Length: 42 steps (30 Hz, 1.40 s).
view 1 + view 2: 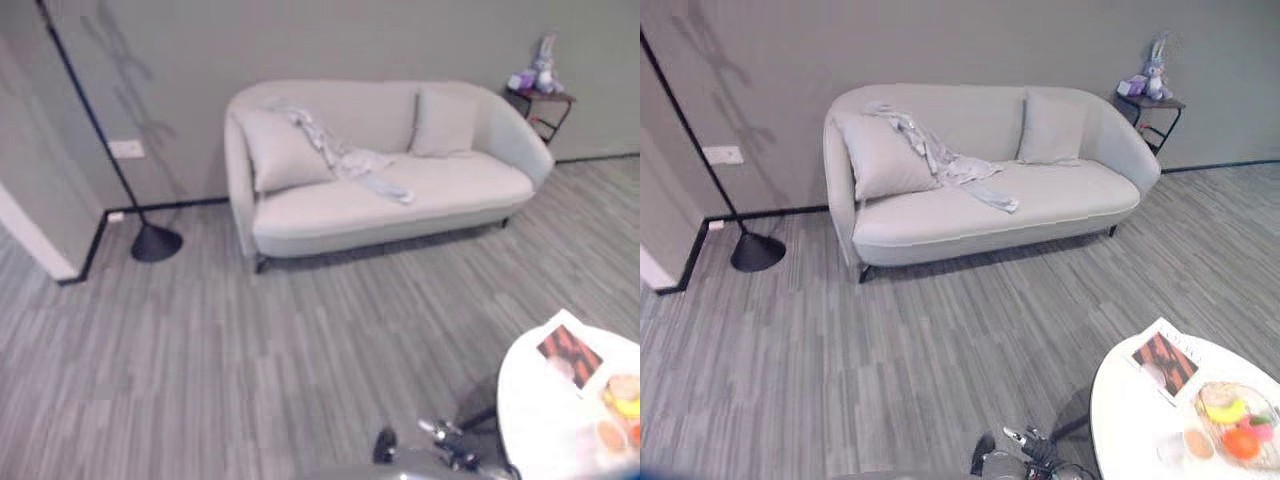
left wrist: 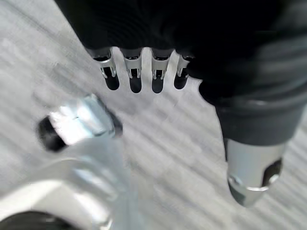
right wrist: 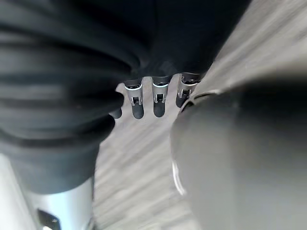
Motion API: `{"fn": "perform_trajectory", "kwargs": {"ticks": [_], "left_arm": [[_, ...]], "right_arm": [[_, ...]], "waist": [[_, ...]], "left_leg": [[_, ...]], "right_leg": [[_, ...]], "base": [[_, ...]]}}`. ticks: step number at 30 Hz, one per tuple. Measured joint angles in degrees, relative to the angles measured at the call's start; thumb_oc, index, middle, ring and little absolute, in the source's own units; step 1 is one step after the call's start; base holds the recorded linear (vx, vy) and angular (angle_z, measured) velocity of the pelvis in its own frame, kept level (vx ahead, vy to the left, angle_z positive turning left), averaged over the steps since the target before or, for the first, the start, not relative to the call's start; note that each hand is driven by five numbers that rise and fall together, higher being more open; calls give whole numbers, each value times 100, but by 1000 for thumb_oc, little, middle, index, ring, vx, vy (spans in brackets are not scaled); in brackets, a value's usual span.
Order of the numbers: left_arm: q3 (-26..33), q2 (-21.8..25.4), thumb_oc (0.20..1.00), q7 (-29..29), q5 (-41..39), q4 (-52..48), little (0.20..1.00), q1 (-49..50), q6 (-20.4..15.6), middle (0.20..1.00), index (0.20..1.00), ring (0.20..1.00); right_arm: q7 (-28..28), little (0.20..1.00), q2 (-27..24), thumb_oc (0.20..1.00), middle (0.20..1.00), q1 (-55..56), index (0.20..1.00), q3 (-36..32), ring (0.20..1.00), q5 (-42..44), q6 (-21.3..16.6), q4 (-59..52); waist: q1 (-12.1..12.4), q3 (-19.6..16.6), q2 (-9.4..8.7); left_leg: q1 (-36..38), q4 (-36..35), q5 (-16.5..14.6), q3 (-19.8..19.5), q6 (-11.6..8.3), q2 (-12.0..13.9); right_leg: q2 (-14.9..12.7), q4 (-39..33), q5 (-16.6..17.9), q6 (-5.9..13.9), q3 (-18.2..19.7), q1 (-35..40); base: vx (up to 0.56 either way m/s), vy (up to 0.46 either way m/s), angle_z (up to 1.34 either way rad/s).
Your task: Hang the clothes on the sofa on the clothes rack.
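A light grey garment [image 1: 345, 160] lies crumpled on the pale sofa [image 1: 460, 190], draped from the backrest down over the seat beside the left cushion [image 1: 283, 152]. The sofa stands against the far wall, well away from me across the wooden floor. My left hand [image 2: 135, 76] hangs over the floor with its fingers straight and the thumb [image 2: 252, 167] apart, nothing in it. My right hand [image 3: 159, 103] likewise hangs with straight fingers over the floor and is empty.
A black pole on a round base [image 1: 155, 242] stands at the wall left of the sofa. A small side table [image 1: 545, 100] with a plush toy is at the sofa's right end. A white round table [image 1: 540, 420] with a magazine and fruit is near right.
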Motion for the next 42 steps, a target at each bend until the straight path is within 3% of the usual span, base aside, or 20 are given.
{"fn": "perform_trajectory", "kwargs": {"ticks": [3, 5, 7, 9, 12, 14, 17, 20, 21, 23, 25, 26, 27, 30, 33, 35, 36, 37, 39, 42], "left_arm": [[-214, -15, 1000, -36, 1, -402, 1000, -583, -85, 1000, 1000, 1000], [-404, 105, 1000, -37, 0, -608, 1000, -901, -148, 1000, 1000, 1000], [-459, 205, 1000, -44, 0, -797, 1000, -1054, -234, 1000, 1000, 1000], [-547, 231, 1000, -10, -10, -1011, 1000, -1234, -317, 1000, 1000, 1000], [-294, 124, 1000, -13, -284, -693, 1000, -1452, -328, 1000, 1000, 1000], [-7, 101, 1000, -16, -439, -586, 1000, -1258, -310, 1000, 1000, 1000], [305, 254, 1000, -25, -540, -495, 1000, -1108, -343, 1000, 1000, 1000], [720, 362, 1000, 27, -729, -395, 1000, -986, -349, 1000, 1000, 1000], [696, 229, 1000, 104, -885, -251, 1000, -848, -326, 1000, 1000, 1000], [686, 17, 1000, 204, -944, -376, 1000, -825, -340, 1000, 1000, 1000], [597, -15, 1000, 198, -951, -586, 1000, -918, -336, 1000, 1000, 1000], [428, 85, 1000, 214, -962, -686, 1000, -846, -335, 1000, 1000, 1000], [367, 243, 1000, 252, -969, -695, 1000, -848, -333, 1000, 1000, 1000], [307, 325, 1000, 241, -1029, -687, 1000, -839, -341, 1000, 1000, 1000], [515, 206, 1000, 239, -1145, -679, 1000, -676, -348, 1000, 1000, 1000], [975, 392, 1000, 257, -1141, -424, 1000, -491, -338, 1000, 1000, 1000], [1077, 574, 1000, 248, -1079, -227, 1000, -251, -328, 1000, 1000, 1000], [1159, 635, 1000, 285, -968, -212, 1000, 51, -317, 1000, 1000, 1000], [1125, 505, 1000, 286, -842, -355, 1000, 91, -267, 1000, 1000, 1000], [882, 344, 1000, 329, -663, -637, 1000, -416, -270, 1000, 1000, 1000]], "right_arm": [[0, 1000, -223, 1000, 1000, -221, 1000, 69, 1000, 10, -89, -186], [-28, 1000, -207, 1000, 1000, -223, 1000, 65, 1000, 9, -71, -136], [-21, 1000, -158, 1000, 1000, -235, 1000, 134, 1000, 24, -64, -111], [-19, 1000, -195, 1000, 1000, -188, 1000, 189, 1000, 241, -87, -236], [-4, 1000, -431, 1000, 1000, -195, 1000, 106, 1000, 536, -140, -117], [-1, 1000, -469, 1000, 1000, 62, 1000, 170, 1000, 561, -140, -74], [11, 1000, -205, 1000, 1000, 133, 1000, 353, 1000, 541, -123, 66], [-18, 1000, -37, 1000, 1000, 111, 1000, 807, 1000, 182, -104, -143], [-48, 1000, -157, 1000, 1000, 30, 1000, 806, 1000, 20, -164, -373], [-162, 1000, -313, 1000, 1000, 74, 1000, 1222, 1000, -136, -65, -822], [-111, 1000, -232, 1000, 1000, 112, 1000, 1187, 1000, -224, -154, -1259], [-71, 1000, -307, 1000, 1000, -125, 1000, 1264, 1000, -249, -196, -1846], [-4, 1000, -299, 1000, 1000, -180, 1000, 1225, 1000, -279, -239, -2268], [99, 1000, -554, 1000, 1000, -65, 1000, 893, 1000, -311, -344, -2850], [-28, 1000, -925, 1000, 1000, -7, 1000, 404, 1000, -372, -376, -2808], [-275, 1000, -1057, 1000, 1000, 267, 1000, -591, 1000, -557, -365, -2590], [-665, 1000, -1072, 1000, 1000, 417, 1000, -1221, 1000, -694, -322, -2219], [-780, 1000, -1085, 1000, 1000, 457, 1000, -1441, 1000, -725, -326, -2163], [-1122, 1000, -838, 1000, 1000, 677, 1000, -1792, 1000, -746, -369, -2920], [-1395, 1000, -702, 1000, 1000, 489, 1000, -1610, 1000, -749, -356, -2951]], "waist": [[268, -13, 103], [322, 145, -25], [442, 207, -143], [455, 243, -185], [504, 382, 338], [721, 290, 474], [795, 231, 73], [848, 47, -487], [1022, -145, -628], [1042, -188, -502], [956, -263, -714], [992, -220, -562], [875, -184, -732], [590, -149, -511], [409, -45, -58], [233, -45, -21], [273, -50, -27], [323, -56, -337], [396, -7, -428], [403, 330, -299]], "left_leg": [[-1727, 2839, 364, -1015, -203, -775], [-2309, 3075, 421, -922, -48, -1014], [-2667, 2567, 426, -537, -21, -978], [-3002, -440, 837, 87, 89, -462], [-2974, -2800, 1415, 533, -403, 33], [-3108, -1926, 1289, 804, -464, 191], [-3265, -1105, 1312, 1269, -489, -18], [-2975, -1213, 1028, 2224, -510, -276], [-3088, -516, 1079, 2514, 584, -444], [-2703, -1146, 1068, 2280, 729, -751], [-2492, -1231, 812, 2336, 463, -720], [-2594, -247, 341, 1758, 507, -336], [-2474, -520, 544, 1339, 901, -698], [-1745, -1757, 963, 602, 743, -921], [-950, -2556, 1180, 555, 753, -966], [-478, -2708, 1116, 100, 921, -1224], [-121, -2667, 974, 74, 697, -1213], [-127, -2093, 901, 280, 633, -1598], [-893, -1017, 628, 211, 918, -1479], [-2189, 732, 578, -259, 411, -1240]], "right_leg": [[277, -269, -45, -396, 754, 242], [261, -652, -173, -468, 1035, 689], [216, -929, -196, -474, 1259, 1092], [166, -1607, -228, -494, 1216, 1630], [388, -1793, -485, -136, 1160, 2260], [320, -1796, -845, 87, 1355, 2674], [169, -1355, -1395, 392, 1343, 2881], [697, -750, -1588, -209, 1421, 2725], [509, -790, -2045, -248, 1036, 2922], [510, 136, -1748, 203, 994, 2658], [400, 865, -1175, 430, 1263, 2247], [712, 2213, -1178, 1010, 1645, 1632], [817, 2929, -1281, 1283, 1742, 1181], [1093, 2829, -1442, 712, 1852, 163], [601, 1038, -1334, 419, 1721, -500], [417, -799, -680, 355, 2021, -423], [940, -646, 113, -136, 1780, -290], [938, -951, 722, -780, 1562, 221], [735, -1328, 595, -774, 1936, 511], [585, -1589, 592, -755, 2008, 775]], "base": [[511, -125, -103], [425, -50, -61], [585, -23, -92], [796, 2, -66], [488, -35, -42], [532, -88, -60], [858, -166, -8], [512, -96, 26], [397, -112, 34], [337, -68, 96], [373, -178, 145], [415, -224, 141], [462, -177, 144], [260, -5, 141], [323, 9, 125], [237, 94, 112], [341, 126, 39], [222, 97, -20], [67, 46, -46], [95, -22, -13]]}}
